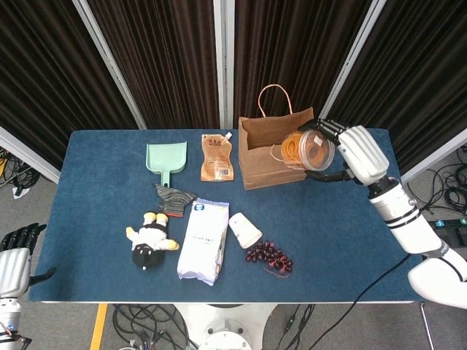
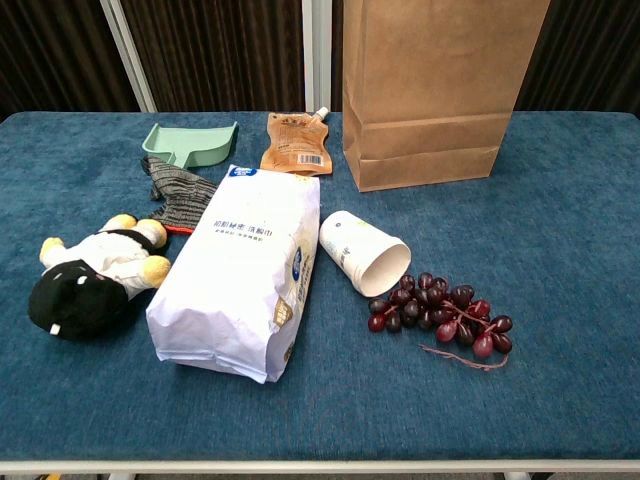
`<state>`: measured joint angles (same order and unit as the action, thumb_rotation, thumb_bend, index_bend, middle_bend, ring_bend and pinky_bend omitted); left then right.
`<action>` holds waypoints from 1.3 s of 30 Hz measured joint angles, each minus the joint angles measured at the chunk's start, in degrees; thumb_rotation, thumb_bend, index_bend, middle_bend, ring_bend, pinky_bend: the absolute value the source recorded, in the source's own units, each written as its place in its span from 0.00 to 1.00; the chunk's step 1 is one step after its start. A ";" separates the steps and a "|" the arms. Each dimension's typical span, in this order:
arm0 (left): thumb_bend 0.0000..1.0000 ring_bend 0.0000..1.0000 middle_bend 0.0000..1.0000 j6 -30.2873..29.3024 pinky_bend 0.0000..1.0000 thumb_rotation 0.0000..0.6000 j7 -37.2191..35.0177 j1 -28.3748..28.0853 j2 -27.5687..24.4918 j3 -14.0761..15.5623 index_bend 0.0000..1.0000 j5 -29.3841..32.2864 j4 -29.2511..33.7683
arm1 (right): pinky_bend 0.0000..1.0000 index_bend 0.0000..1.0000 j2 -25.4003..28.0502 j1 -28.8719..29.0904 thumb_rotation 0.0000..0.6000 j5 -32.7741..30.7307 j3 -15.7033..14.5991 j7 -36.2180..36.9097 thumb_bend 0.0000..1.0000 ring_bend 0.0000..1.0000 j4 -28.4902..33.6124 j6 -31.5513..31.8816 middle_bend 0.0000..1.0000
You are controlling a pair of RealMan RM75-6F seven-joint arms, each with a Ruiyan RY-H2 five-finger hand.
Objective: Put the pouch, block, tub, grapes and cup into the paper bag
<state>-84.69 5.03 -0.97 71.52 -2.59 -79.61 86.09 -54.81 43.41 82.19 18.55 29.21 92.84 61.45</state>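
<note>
My right hand [image 1: 356,152] holds the clear orange tub [image 1: 309,148] in the air, tilted, close to the open top of the brown paper bag [image 1: 273,162]. The bag [image 2: 440,90] stands upright at the back of the table. The orange spouted pouch [image 1: 217,157] [image 2: 297,144] lies left of the bag. A white paper cup [image 1: 245,230] [image 2: 364,252] lies on its side mid-table, with the dark red grapes [image 1: 269,256] [image 2: 440,310] beside it. I see no block. My left hand [image 1: 14,259] hangs open beside the table's left edge.
A white flour-like bag [image 2: 240,270] lies left of the cup. A plush toy [image 2: 95,272], a striped glove [image 2: 175,192] and a green dustpan [image 2: 190,142] occupy the left half. The table [image 1: 102,219] is covered in blue cloth.
</note>
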 measured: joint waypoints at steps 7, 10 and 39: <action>0.03 0.16 0.24 0.07 0.15 1.00 0.10 -0.10 0.03 -0.11 0.22 -0.01 0.14 | 0.43 0.35 -0.92 7.18 1.00 -10.13 2.31 -5.59 0.23 0.30 -4.42 -12.51 0.45; 0.03 0.16 0.24 0.15 0.15 1.00 0.00 -0.07 0.00 -0.17 0.22 0.18 0.11 | 0.43 0.35 -3.36 10.76 1.00 -15.79 2.53 -11.09 0.23 0.30 -8.19 -17.13 0.44; 0.03 0.16 0.24 0.32 0.15 1.00 -0.54 0.44 0.26 -0.06 0.22 0.61 -0.53 | 0.15 0.00 -15.74 18.47 1.00 -30.62 -0.70 -27.24 0.18 0.00 -19.54 -25.82 0.14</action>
<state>-84.37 4.49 -0.54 71.78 -2.64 -79.00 85.56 -70.55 61.88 51.57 17.85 1.97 73.30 35.63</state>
